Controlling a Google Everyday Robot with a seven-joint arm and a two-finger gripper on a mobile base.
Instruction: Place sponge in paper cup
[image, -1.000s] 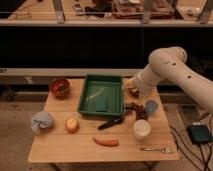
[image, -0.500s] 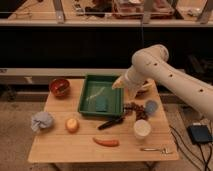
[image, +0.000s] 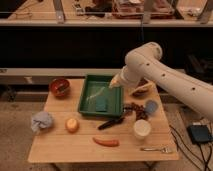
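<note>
Sponge is lying flat in the front half of the green tray, gripper is hanging over the tray's back-right edge, apart from the sponge, grip state can't tell, white arm is reaching in from the right, and paper cup is standing upright on the table, off the tray's front-right corner.

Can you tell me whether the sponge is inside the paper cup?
No, the sponge lies in the green tray, where the pincer hovers, apart from the paper cup.
</note>
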